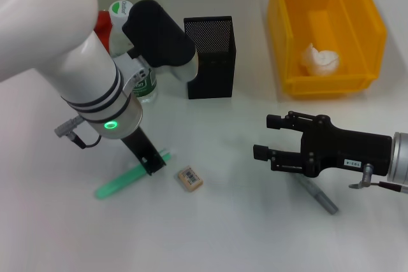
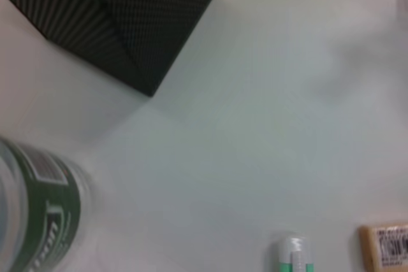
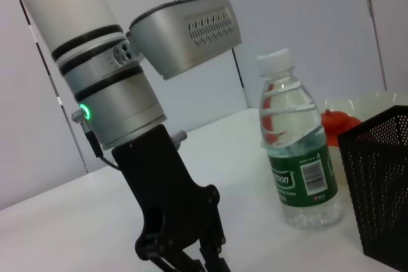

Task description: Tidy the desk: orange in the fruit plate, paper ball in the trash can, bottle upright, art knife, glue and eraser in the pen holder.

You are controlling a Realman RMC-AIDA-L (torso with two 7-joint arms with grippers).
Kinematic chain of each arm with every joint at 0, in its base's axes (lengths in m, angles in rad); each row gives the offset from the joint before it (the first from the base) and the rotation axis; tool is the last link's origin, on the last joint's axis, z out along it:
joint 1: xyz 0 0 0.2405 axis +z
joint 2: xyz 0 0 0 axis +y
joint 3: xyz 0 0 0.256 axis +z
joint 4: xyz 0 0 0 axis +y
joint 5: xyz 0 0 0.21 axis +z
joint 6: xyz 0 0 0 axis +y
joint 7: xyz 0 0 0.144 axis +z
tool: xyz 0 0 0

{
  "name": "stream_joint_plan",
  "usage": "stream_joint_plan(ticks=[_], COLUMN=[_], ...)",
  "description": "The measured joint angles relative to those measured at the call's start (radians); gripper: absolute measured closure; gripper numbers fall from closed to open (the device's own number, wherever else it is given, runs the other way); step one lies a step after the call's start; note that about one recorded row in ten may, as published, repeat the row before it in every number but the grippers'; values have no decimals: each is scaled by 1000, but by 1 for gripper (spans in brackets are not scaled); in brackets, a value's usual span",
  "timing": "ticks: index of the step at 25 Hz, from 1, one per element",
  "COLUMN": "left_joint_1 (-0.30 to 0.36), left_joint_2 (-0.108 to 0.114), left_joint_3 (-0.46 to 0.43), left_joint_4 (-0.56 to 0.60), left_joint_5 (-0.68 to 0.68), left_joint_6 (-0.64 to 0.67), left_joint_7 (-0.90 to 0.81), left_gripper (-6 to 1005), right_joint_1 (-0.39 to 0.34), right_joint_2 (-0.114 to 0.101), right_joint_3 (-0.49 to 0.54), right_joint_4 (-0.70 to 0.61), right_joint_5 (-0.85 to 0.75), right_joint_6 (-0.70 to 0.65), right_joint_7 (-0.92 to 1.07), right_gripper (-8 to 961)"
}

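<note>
My left gripper [image 1: 155, 162] is down at the bench [image 1: 242, 221], its fingers set on the upper end of the glue [image 1: 131, 176], a slim mint-green stick lying flat and slanting away toward my left. From the head view I cannot tell whether the fingers have closed on it or only straddle it. The left wrist view shows the stick's white tip [image 2: 291, 253] and a corner of the eraser [image 2: 389, 246].

The glue looks light, stiff and smooth, so I judge it could roll or slip. A hold across its narrow width, near the end where I am now, should let it hang tip-down for dropping into the pen holder [image 1: 211, 55], which stands upright further back.

The eraser [image 1: 190, 178], a small beige block, lies just beside the glue, on my right. My right gripper [image 1: 266, 137] hovers low over the bench with its fingers spread open, holding nothing. A grey metallic stick [image 1: 317, 194] lies beneath it.

The bottle [image 3: 298, 157] stands upright beside the pen holder. The paper ball [image 1: 320, 58] sits inside the yellow trash can [image 1: 357, 4]. The orange [image 3: 336, 121] rests in the fruit plate [image 3: 370, 102] behind the bottle.
</note>
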Motion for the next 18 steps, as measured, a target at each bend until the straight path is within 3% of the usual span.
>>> stream_joint_plan(ticks=[18], left_joint_1=[90], left_joint_2=[5], left_joint_3=[-101], left_joint_4=[385], left_joint_5=[-12], left_joint_6=[81], left_joint_7=[6], left_gripper=[770], right_joint_1=[-15], right_joint_2=[0], right_joint_3=[2], right_joint_4=[20], right_joint_5=[53], right_joint_6=[53], right_joint_7=[-37], right_gripper=[188])
